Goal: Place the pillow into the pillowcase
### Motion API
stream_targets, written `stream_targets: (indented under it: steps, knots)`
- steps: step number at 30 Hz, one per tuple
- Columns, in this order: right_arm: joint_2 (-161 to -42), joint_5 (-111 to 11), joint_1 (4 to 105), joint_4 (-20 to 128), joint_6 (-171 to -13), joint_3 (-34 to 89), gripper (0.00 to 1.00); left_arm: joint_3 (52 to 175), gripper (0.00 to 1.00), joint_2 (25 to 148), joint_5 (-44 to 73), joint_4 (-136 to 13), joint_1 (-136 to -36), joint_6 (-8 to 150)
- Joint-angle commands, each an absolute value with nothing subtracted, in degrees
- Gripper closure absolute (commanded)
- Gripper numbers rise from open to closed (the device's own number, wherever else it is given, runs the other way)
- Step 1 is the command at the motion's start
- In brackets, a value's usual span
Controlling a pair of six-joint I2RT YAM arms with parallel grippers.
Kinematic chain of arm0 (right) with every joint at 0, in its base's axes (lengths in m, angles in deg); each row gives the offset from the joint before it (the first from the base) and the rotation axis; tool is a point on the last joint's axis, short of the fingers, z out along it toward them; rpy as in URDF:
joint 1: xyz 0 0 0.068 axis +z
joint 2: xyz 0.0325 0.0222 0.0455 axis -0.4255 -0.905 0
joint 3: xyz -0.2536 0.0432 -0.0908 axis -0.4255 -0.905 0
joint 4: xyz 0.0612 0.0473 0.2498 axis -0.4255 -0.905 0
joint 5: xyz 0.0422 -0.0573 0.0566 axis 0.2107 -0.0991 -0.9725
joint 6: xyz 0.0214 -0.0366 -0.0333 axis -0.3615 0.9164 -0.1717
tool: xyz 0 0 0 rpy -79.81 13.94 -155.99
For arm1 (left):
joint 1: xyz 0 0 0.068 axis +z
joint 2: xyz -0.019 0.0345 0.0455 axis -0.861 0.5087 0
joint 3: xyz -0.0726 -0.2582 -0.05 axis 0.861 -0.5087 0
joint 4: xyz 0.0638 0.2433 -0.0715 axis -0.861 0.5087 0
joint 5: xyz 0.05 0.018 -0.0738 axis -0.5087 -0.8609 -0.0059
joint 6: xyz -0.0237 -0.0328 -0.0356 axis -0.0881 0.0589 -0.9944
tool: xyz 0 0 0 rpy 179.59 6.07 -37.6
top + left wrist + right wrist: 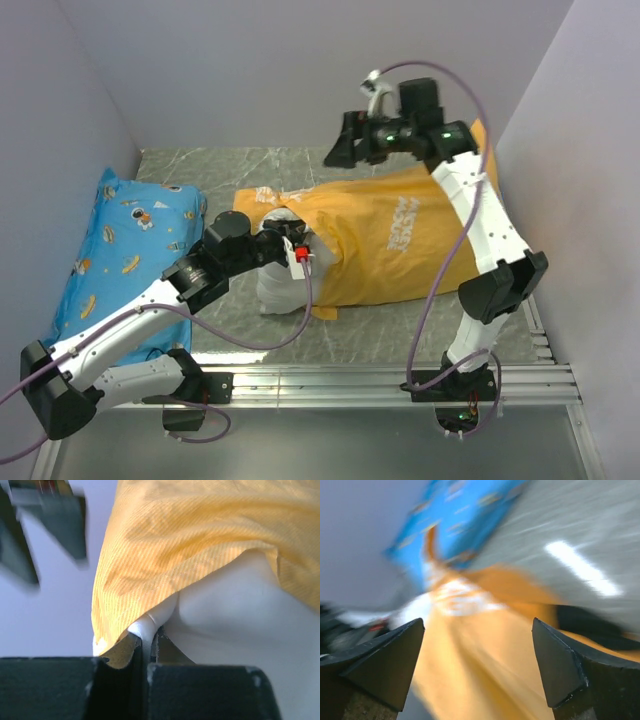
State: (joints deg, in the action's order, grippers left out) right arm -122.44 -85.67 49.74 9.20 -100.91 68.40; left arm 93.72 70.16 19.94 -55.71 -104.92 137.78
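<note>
Mid-stuffing: the pillow (280, 290) lies mostly inside the pillowcase (400, 240), one end poking from its mouth. The left gripper (151, 640) jaws pinch pillow fabric there; the right gripper (340, 150) hangs above the pillowcase, jaws apart. Next, probably: regrip the hem.

place: robot lab cell | signs: 3 plain walls (300, 70), grey marbled table (400, 335), aluminium base rail (330, 385)

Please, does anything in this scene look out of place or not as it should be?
Yes. The pillow is only partly inside the pillowcase: its white near-left end bulges out of the opening, and the orange edge there lies bunched and crumpled. Nothing looks torn or spilled.
</note>
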Motion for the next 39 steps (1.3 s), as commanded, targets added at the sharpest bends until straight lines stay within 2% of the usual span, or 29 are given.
stream_targets:
  steps: [1, 5, 6, 8, 9, 11, 12, 13, 15, 20, 23, 28, 30, 31, 33, 35, 36, 37, 39]
  knots:
    - [-117.5, -65.6, 46.0, -3.5, -80.1, 75.6, 0.04, 93.7, 1.00, 69.3, 24.0, -61.2, -104.5, 138.5]
    - [-118.3, -58.4, 45.9, -8.7, -75.1, 63.8, 0.06, 94.6, 1.00, 70.2, 24.5, -61.5, -104.1, 138.5]
    - [-119.0, -60.1, 45.9, -9.9, -74.8, 62.4, 0.24, 95.2, 1.00, 70.4, 24.5, -61.6, -104.0, 138.6]
    - [-118.5, -66.2, 46.2, -10.3, -75.1, 59.0, 0.48, 95.4, 1.00, 70.9, 24.6, -62.0, -103.7, 138.3]
    - [-117.3, -68.7, 46.4, -9.5, -76.2, 58.5, 0.69, 95.6, 1.00, 71.0, 24.8, -62.0, -103.6, 138.3]
    - [-117.3, -75.9, 47.2, -8.1, -77.9, 61.2, 0.83, 95.8, 1.00, 71.6, 25.1, -62.6, -103.6, 137.7]
    - [-118.5, -78.3, 48.0, -8.3, -79.0, 63.2, 0.93, 95.9, 1.00, 71.8, 25.2, -62.9, -103.6, 137.6]
    - [-118.6, -80.6, 50.4, -7.6, -79.7, 66.9, 0.97, 96.2, 1.00, 72.5, 25.4, -62.9, -103.7, 137.5]
    - [-118.6, -85.8, 53.0, -5.4, -83.5, 70.2, 1.00, 97.3, 1.00, 73.6, 25.8, -63.9, -103.6, 136.5]
    - [-120.0, -94.3, 60.7, 8.1, -98.8, 78.1, 1.00, 100.8, 1.00, 77.4, 26.1, -65.5, -103.6, 135.4]
    - [-118.2, -95.6, 61.3, 16.4, -108.4, 72.0, 1.00, 102.3, 1.00, 78.3, 26.4, -66.4, -103.6, 135.1]
    - [-116.4, -95.3, 61.3, 23.3, -113.6, 57.8, 1.00, 100.6, 1.00, 77.5, 26.4, -67.3, -103.6, 134.6]
    - [-117.6, -98.9, 61.5, 28.9, -124.2, 57.0, 1.00, 99.9, 0.99, 77.2, 27.1, -67.3, -103.6, 134.0]
    - [-118.5, -100.1, 61.5, 33.8, -127.4, 62.8, 1.00, 99.8, 1.00, 76.8, 27.3, -67.5, -103.6, 133.7]
    - [-121.2, -93.0, 61.2, 27.8, -120.6, 71.3, 1.00, 99.8, 1.00, 76.2, 27.3, -67.5, -103.6, 132.8]
    - [-121.4, -98.1, 62.8, 31.2, -127.8, 74.7, 1.00, 99.3, 1.00, 75.8, 27.5, -67.3, -103.5, 133.7]
    - [-120.8, -90.8, 63.9, 28.1, -117.7, 76.3, 1.00, 98.8, 1.00, 75.4, 27.5, -68.0, -103.5, 133.7]
    - [-120.0, -87.1, 65.1, 23.4, -114.0, 75.3, 1.00, 98.5, 1.00, 75.1, 27.9, -68.3, -103.3, 133.7]
    - [-119.6, -94.2, 65.0, 25.1, -117.0, 71.5, 1.00, 98.2, 1.00, 75.1, 28.4, -67.3, -103.3, 133.9]
